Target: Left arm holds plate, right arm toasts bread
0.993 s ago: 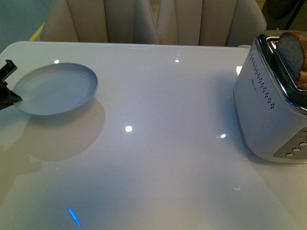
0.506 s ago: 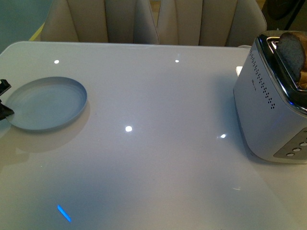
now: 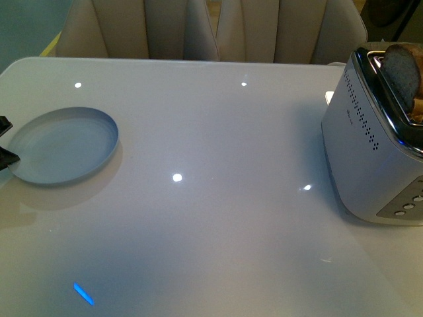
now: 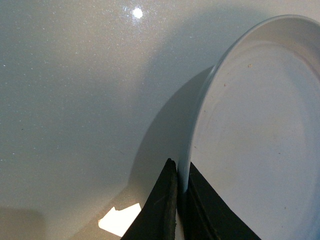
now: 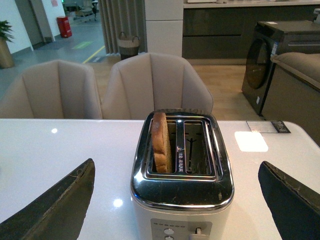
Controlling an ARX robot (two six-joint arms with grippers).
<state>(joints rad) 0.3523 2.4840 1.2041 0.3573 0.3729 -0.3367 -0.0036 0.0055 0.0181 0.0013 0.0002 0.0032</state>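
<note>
The left gripper [image 4: 179, 200] is clamped on the plate [image 3: 63, 145] rim at the counter's [image 3: 218, 198] left edge. The bread [image 5: 161, 141] stands in 1 toaster [image 5: 182, 170] slot, right gripper [image 5: 180, 200] wide apart in front of it; transferring bread onto the plate probably remains.

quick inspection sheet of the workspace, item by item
surface: glossy white table, light glare spots, bare in the middle
plate: pale blue-grey plate at the table's left edge, empty
bread: one slice standing in one toaster slot, the other slot empty
toaster: white and chrome toaster at the table's right
clutter: small flat item at the table's far edge, right of the toaster
left gripper: left gripper shut on the plate's rim
right gripper: right gripper open, fingers wide in front of the toaster
cables: nothing seen
surroundings: beige chairs behind the table
</note>
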